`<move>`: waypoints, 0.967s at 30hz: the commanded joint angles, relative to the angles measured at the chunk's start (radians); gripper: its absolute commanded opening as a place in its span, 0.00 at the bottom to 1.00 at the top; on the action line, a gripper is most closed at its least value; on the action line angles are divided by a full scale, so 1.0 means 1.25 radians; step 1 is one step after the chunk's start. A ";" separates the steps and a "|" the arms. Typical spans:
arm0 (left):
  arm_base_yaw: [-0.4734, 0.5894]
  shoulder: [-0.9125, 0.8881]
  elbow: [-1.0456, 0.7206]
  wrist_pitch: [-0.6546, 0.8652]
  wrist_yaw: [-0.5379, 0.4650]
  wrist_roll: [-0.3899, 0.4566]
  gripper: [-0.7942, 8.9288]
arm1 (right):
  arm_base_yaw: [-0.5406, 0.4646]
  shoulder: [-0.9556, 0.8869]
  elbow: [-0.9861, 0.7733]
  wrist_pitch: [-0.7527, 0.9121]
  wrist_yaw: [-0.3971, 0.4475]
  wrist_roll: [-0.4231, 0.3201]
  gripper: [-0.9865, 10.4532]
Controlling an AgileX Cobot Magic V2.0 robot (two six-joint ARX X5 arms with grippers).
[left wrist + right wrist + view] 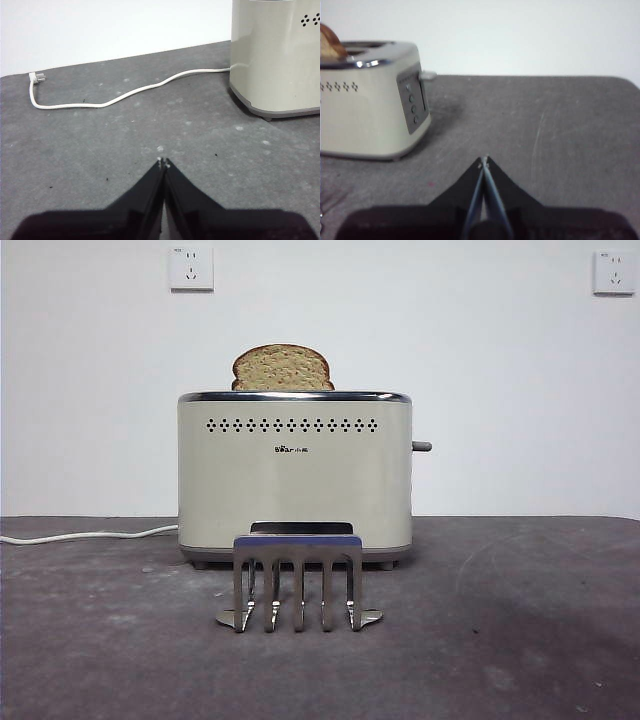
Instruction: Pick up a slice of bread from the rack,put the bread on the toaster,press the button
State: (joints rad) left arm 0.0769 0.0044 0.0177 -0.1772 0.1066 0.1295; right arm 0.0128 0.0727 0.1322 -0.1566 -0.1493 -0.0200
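The slice of bread [282, 368] is being held upright in the toaster [294, 480] slot, dome exposed (lever apparently not yet pressed). The rack [298, 580] is standing bare just in front of the toaster. Left gripper [163, 162] and right gripper [483, 160] are being kept closed, empty; the button [422, 446] is projecting untouched.

Even, soft light; slightly blurred wrist views.

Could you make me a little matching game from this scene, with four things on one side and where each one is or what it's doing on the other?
Things:
1. slice of bread
2. rack
3. cord
4. left end effector

States:
A. lying loose on the table, plug not in a socket
B. shut, holding nothing
C. sticking up out of the toaster
D. standing bare in front of the toaster

Pairs: 1-C, 2-D, 3-A, 4-B
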 commanded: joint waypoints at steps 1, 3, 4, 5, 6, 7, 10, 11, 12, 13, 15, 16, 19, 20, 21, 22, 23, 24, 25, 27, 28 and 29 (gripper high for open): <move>0.003 -0.002 -0.012 0.003 0.000 -0.005 0.08 | 0.000 -0.026 -0.036 0.007 0.003 0.025 0.09; 0.003 -0.002 -0.012 0.002 -0.001 -0.005 0.08 | 0.000 -0.043 -0.058 0.006 0.002 0.031 0.09; 0.003 -0.002 -0.012 0.003 -0.001 -0.005 0.08 | 0.000 -0.049 -0.065 0.001 0.002 0.035 0.09; 0.003 -0.002 -0.012 0.002 0.000 -0.005 0.08 | 0.000 -0.055 -0.073 -0.008 0.003 0.040 0.09; 0.003 -0.002 -0.012 0.003 -0.001 -0.005 0.08 | 0.000 -0.057 -0.080 -0.013 0.003 0.046 0.09; 0.003 -0.002 -0.012 0.003 0.000 -0.005 0.08 | 0.000 -0.057 -0.086 -0.016 0.006 0.049 0.09; 0.003 -0.002 -0.012 0.003 -0.001 -0.005 0.08 | 0.001 -0.057 -0.097 -0.027 0.023 0.062 0.09; 0.003 -0.002 -0.012 0.003 -0.001 -0.005 0.08 | 0.001 -0.057 -0.097 -0.025 0.023 0.064 0.09; 0.003 -0.002 -0.012 0.003 0.000 -0.005 0.08 | 0.001 -0.057 -0.097 -0.025 0.022 0.067 0.09; 0.003 -0.002 -0.012 0.003 0.000 -0.005 0.08 | 0.001 -0.057 -0.097 -0.025 0.022 0.074 0.09; 0.003 -0.002 -0.012 0.003 -0.001 -0.005 0.08 | 0.001 -0.057 -0.097 -0.025 0.021 0.096 0.09; 0.003 -0.002 -0.012 0.003 -0.001 -0.005 0.08 | 0.001 -0.057 -0.097 -0.025 0.021 0.095 0.09; 0.003 -0.002 -0.012 0.003 -0.001 -0.005 0.08 | 0.001 -0.057 -0.097 -0.025 0.023 0.093 0.09; 0.003 -0.002 -0.012 0.003 -0.001 -0.005 0.08 | 0.001 -0.057 -0.097 -0.025 0.023 0.093 0.09; 0.003 -0.002 -0.012 0.003 -0.001 -0.005 0.08 | 0.001 -0.057 -0.097 -0.025 0.023 0.093 0.09; 0.003 -0.002 -0.012 0.003 -0.001 -0.005 0.08 | 0.001 -0.057 -0.097 -0.025 0.023 0.093 0.09; 0.003 -0.002 -0.012 0.003 -0.001 -0.005 0.08 | 0.001 -0.057 -0.097 -0.025 0.023 0.093 0.09; 0.003 -0.002 -0.012 0.003 -0.001 -0.005 0.08 | 0.001 -0.056 -0.097 -0.025 0.023 0.093 0.09; 0.003 -0.002 -0.012 0.003 -0.001 -0.005 0.08 | 0.001 -0.057 -0.097 -0.025 0.023 0.093 0.09; 0.003 -0.002 -0.012 0.003 -0.001 -0.005 0.08 | 0.001 -0.057 -0.097 -0.025 0.023 0.093 0.09; 0.003 -0.002 -0.012 0.003 -0.001 -0.005 0.08 | 0.001 -0.057 -0.097 -0.025 0.023 0.093 0.09; 0.003 -0.002 -0.012 0.003 -0.001 -0.005 0.08 | 0.001 -0.057 -0.097 -0.025 0.023 0.093 0.09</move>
State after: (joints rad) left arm 0.0769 0.0044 0.0177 -0.1772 0.1066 0.1295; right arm 0.0128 0.0040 0.0257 -0.1875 -0.1226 0.0841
